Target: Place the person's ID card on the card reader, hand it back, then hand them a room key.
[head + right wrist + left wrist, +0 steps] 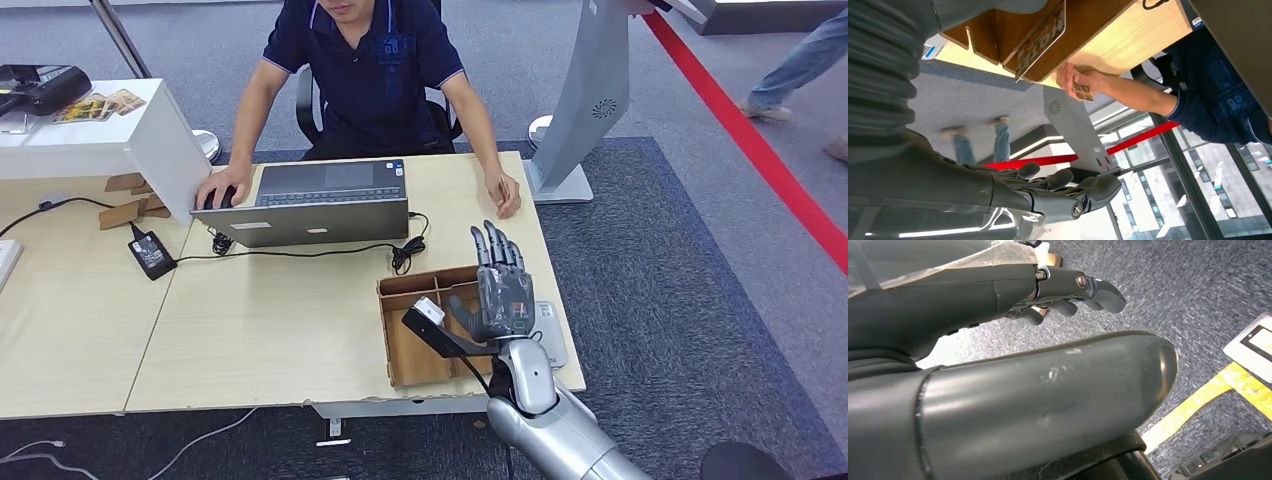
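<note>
While I watch the head view, the landmark I use is the wooden organiser tray [400, 350], a flat plywood box with thin partitions forming several compartments, sitting near the front right corner of the pale wood-grain table [290, 320]. Just beside the tray, toward the table's right edge, lies a flat grey card reader [549, 332], partly hidden by the hand. Beyond the tray, a grey laptop [320, 200] stands open with a black cable looping toward the tray. The person [370, 70], in a dark blue polo, sits behind the laptop; in the right wrist view their hand [1075, 80] holds a small patterned card [1082, 91] at the far table edge, well apart from the tray. The floor is blue-grey carpet, with a red barrier belt strung above it. My right hand [497, 285] hovers above the tray's right side, tilted slightly upward, dark fingers straight and apart, holding nothing. My left hand [1068, 295] hangs over the carpet, fingers loosely extended, nothing in it.
</note>
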Available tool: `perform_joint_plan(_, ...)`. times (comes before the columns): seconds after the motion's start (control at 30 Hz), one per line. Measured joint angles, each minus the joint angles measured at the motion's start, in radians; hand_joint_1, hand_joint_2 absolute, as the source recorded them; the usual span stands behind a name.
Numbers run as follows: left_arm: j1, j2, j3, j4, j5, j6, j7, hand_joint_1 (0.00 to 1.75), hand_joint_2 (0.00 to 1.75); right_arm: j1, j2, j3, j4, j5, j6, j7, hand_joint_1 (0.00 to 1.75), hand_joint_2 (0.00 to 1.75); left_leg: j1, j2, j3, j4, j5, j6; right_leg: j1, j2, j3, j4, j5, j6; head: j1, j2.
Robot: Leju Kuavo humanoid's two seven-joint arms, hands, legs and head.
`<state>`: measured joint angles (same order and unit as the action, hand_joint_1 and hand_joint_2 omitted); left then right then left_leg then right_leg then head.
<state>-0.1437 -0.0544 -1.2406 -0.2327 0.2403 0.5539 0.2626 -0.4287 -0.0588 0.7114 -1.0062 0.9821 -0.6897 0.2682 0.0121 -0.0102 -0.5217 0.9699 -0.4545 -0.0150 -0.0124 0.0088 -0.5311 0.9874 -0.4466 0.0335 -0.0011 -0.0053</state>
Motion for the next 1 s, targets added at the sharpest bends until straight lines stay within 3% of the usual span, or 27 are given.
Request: perform_joint_plan(1.0, -0.007, -0.005, 0.0, 0.0, -0.005, 0.0, 0.003, 0.0, 0.0, -0.003, 0.012, -0.031, 0.032, 0.022, 0.0, 0.001, 0.0, 1.75, 0.0, 0.0, 0.0, 0.0, 0.0, 0.0, 0.0, 0.0, 0.0, 0.0, 0.0, 0.0, 0.0, 0.0)
